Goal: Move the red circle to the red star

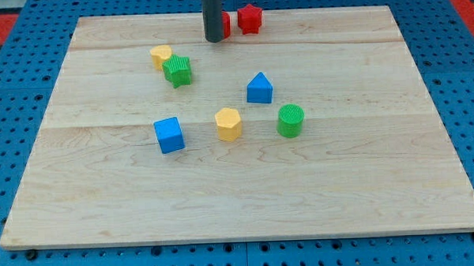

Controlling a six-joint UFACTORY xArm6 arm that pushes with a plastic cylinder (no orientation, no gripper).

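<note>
Red circle block [224, 24], the thing to be moved, sits near the view's top edge of the table, mostly hidden behind the rod, with only its right part showing. Largest of all is the pale wooden table [239, 196], a plank board lying on a blue pegboard surface [15, 117]. The straight dark rod comes down from the view's top, and my tip [214, 40] rests at the red circle's left side, apparently touching it; this tool has no jaws, so it neither opens nor closes and holds nothing. The red star block [250, 19] stands just to the right of the red circle, very close, though I cannot tell whether they touch. Toward the view's middle lie a blue cube block [169, 134], a yellow hexagonal block [229, 124], a green cylinder block [290, 120] and a blue house-shaped block [259, 89], all apart from one another. At the upper left a green star block [178, 71] touches a small yellow block [161, 56], whose shape I cannot make out clearly.
</note>
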